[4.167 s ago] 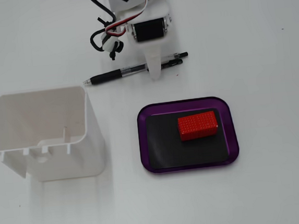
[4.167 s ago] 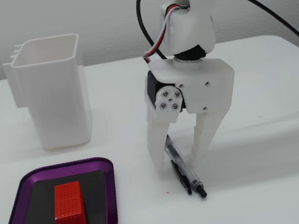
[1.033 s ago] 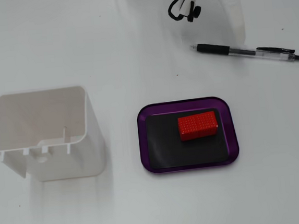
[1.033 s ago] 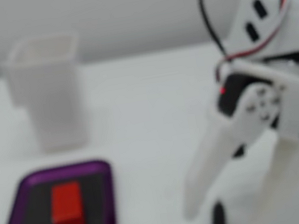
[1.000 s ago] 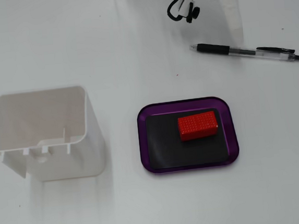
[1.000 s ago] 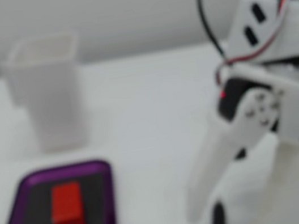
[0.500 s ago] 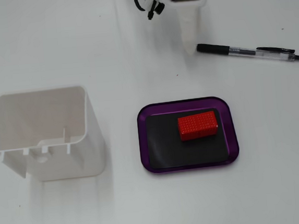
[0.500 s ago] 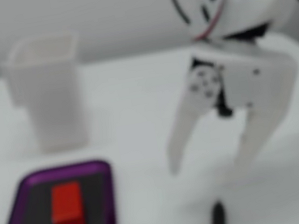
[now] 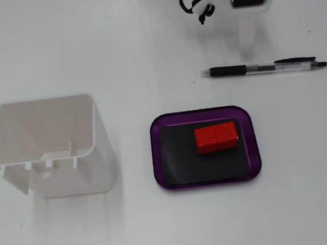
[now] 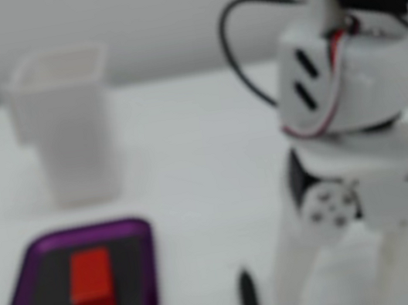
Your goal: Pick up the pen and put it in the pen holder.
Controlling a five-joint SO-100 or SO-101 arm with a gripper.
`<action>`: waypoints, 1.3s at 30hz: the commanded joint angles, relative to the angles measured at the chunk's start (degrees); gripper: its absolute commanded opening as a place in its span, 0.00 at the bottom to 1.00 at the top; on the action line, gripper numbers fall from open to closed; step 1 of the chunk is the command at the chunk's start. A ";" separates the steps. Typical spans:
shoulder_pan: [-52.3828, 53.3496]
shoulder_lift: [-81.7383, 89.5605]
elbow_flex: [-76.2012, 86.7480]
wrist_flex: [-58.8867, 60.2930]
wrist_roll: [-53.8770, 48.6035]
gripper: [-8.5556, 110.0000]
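**Approach to the pen, no grasp yet**

The pen (image 9: pixel 263 67) lies flat just above the purple tray (image 9: pixel 157 152), well apart from the pen holder (image 9: pixel 92 163). The gripper (image 10: pixel 346 297) stands spread and empty; next, straddle the barrel and close.

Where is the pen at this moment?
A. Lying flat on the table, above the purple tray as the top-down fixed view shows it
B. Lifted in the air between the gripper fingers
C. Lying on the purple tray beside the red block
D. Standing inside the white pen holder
A: in the top-down fixed view the pen lies flat on the table, above the purple tray and clear of the pen holder.
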 commanded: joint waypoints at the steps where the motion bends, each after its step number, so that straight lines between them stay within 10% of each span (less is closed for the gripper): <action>1: 1.67 1.32 -2.90 2.11 -0.09 0.24; 32: 7.56 -7.56 -8.17 -2.02 -3.08 0.23; 39: 7.56 -7.47 -8.70 -1.93 -3.16 0.07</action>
